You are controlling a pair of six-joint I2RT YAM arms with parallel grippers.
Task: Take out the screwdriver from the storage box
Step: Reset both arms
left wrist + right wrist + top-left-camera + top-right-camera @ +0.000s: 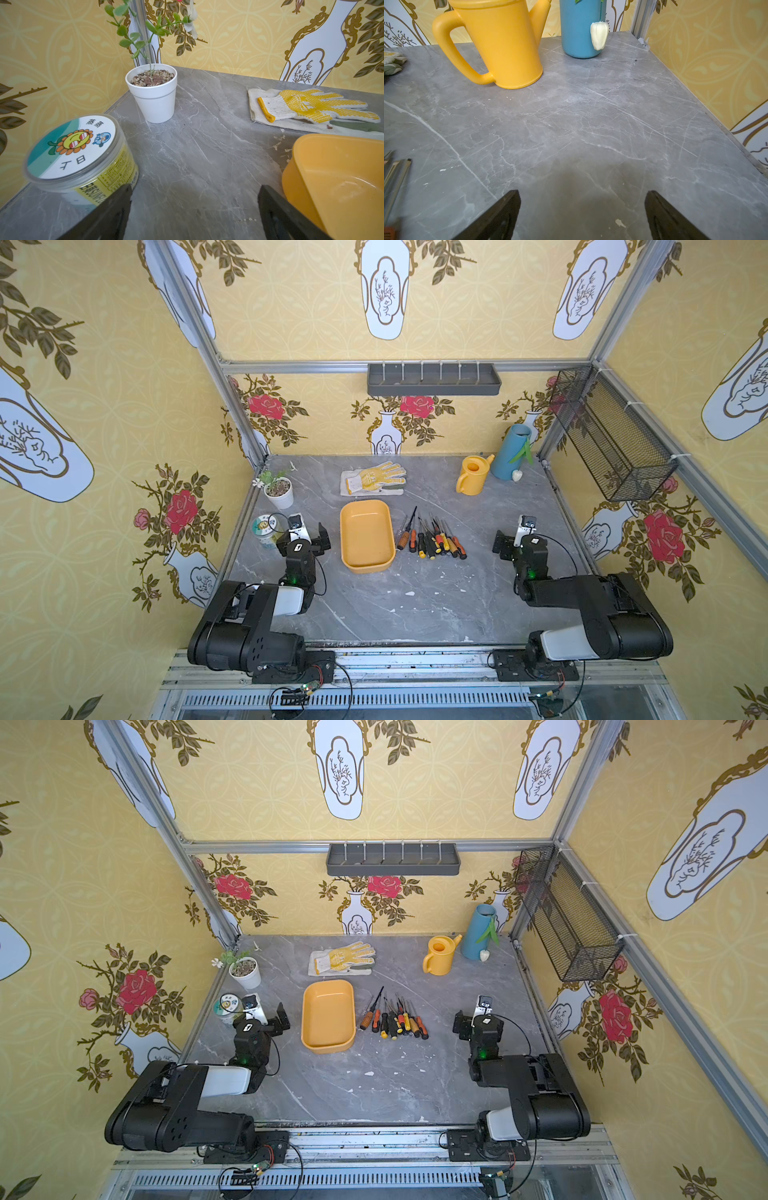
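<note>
Tabletop [415, 605] bears screwdrivers [430, 539]; left wrist misses them

Yellow walls [299, 315] with red roses and white vases stand round a grey streaky surface [415, 605]. A dark grey tray [434, 385] hangs above its far edge, a black wire basket [611, 435] above its right edge.

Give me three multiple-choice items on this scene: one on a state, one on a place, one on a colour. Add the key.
1. The storage box is: A empty; B full of tools; C overturned.
2. The screwdrivers lie: A inside it; B on the table beside it; C underneath it.
3. The watering can is: A yellow; B green; C red.
Key: A, its inside shows bare; B, they lie side by side on the table; A, its body is yellow.
</note>
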